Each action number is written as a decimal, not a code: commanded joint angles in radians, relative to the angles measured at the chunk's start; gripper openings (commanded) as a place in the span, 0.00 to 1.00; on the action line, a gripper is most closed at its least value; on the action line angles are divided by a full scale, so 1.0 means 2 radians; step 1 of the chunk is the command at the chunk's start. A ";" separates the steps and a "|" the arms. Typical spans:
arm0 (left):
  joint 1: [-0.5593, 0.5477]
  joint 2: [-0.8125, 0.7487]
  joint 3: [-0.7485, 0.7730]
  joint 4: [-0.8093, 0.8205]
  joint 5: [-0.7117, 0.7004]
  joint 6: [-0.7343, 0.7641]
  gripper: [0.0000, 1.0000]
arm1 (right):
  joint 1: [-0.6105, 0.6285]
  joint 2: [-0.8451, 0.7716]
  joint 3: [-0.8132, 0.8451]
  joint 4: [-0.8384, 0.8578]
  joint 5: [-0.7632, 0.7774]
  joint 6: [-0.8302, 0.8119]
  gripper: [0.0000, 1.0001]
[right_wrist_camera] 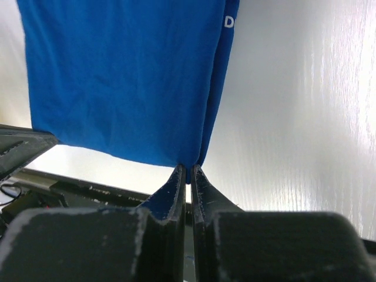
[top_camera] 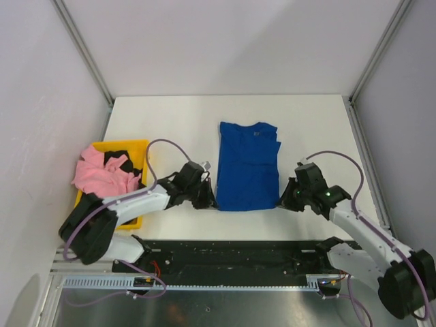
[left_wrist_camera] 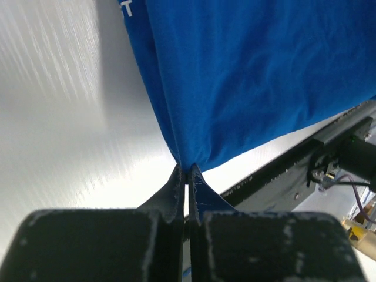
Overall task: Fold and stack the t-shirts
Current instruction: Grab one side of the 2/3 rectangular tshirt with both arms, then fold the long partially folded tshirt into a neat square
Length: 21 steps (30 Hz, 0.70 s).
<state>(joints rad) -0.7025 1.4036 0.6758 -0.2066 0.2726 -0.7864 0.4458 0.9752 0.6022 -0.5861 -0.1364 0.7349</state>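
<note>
A royal-blue t-shirt [top_camera: 247,167] lies on the white table, folded lengthwise into a narrow strip with its collar at the far end. My left gripper [top_camera: 208,201] is shut on its near left corner [left_wrist_camera: 187,161]. My right gripper [top_camera: 285,199] is shut on its near right corner [right_wrist_camera: 189,160]. White lettering shows at the shirt's edge [left_wrist_camera: 126,8] in the left wrist view. A pink t-shirt [top_camera: 102,174] and a black t-shirt [top_camera: 117,154] lie crumpled in the yellow bin [top_camera: 140,147] at the left.
The yellow bin stands at the table's left edge, close to my left arm. A black rail [top_camera: 238,252] runs along the near edge between the arm bases. White walls and metal posts enclose the table [top_camera: 170,122].
</note>
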 commanded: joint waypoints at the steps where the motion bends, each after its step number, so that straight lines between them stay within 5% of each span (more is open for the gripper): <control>1: -0.008 -0.086 -0.030 -0.006 0.001 -0.007 0.00 | 0.011 -0.063 -0.002 -0.057 0.006 0.015 0.00; 10: -0.008 -0.167 -0.033 -0.040 0.005 -0.004 0.00 | 0.018 -0.110 0.020 -0.081 0.001 0.018 0.00; 21: 0.041 -0.100 0.092 -0.050 -0.020 0.012 0.00 | -0.008 -0.008 0.151 -0.038 0.051 -0.016 0.00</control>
<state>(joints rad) -0.6785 1.1408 0.7048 -0.3237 0.2695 -0.7856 0.4660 0.8696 0.7998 -0.7467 -0.0830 0.7425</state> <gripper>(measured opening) 0.011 0.064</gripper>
